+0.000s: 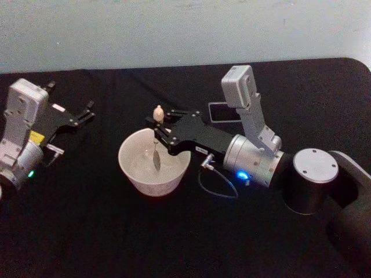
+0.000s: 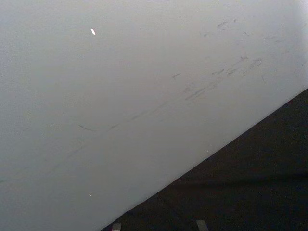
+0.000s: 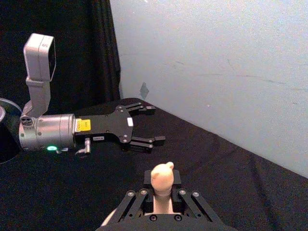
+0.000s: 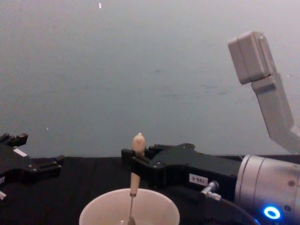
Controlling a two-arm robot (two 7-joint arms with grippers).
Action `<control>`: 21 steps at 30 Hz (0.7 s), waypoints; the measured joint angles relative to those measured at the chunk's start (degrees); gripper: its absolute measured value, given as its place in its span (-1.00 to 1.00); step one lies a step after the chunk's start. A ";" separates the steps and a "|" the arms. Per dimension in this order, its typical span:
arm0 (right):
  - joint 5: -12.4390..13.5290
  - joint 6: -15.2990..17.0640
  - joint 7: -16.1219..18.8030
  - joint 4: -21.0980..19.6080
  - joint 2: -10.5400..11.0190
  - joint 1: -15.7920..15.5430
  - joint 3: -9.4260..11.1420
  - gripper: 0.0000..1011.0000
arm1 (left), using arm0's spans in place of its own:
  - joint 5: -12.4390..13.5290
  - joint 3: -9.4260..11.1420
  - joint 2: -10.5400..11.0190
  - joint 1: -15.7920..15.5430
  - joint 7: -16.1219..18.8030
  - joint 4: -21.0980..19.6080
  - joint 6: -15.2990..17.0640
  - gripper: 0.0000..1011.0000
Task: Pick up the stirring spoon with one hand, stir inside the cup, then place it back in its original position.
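The cream-white cup (image 1: 128, 168) stands at the table's middle. My right gripper (image 1: 157, 130) reaches in from the right over the cup's far rim and is shut on the stirring spoon (image 1: 156, 114). The spoon hangs upright, beige handle on top, its metal bowl down inside the cup. The chest view shows the spoon (image 4: 136, 154), the right gripper (image 4: 133, 168) and the cup (image 4: 101, 208) from the side. The dark grey holder (image 1: 218, 113) sits behind the right arm, partly hidden by the wrist camera. My left gripper (image 1: 90, 111) rests open at the far left, away from the cup.
A black cloth covers the table (image 1: 87, 231), and a pale wall (image 1: 174, 29) runs along its far edge. A thin cable (image 1: 217, 188) loops from the right wrist above the cloth beside the cup. In the right wrist view the left gripper (image 3: 155, 125) hovers open beyond the spoon handle (image 3: 161, 177).
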 joint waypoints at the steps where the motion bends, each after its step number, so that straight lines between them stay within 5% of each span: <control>1: -0.06 -0.01 -0.06 0.07 -0.08 0.01 0.04 -0.61 | 0.00 0.00 0.00 0.00 0.00 0.00 0.00 0.98; 21: -0.11 0.57 0.15 -2.50 2.14 -1.97 2.40 -0.62 | 0.00 0.00 0.00 0.00 0.00 0.00 0.00 0.98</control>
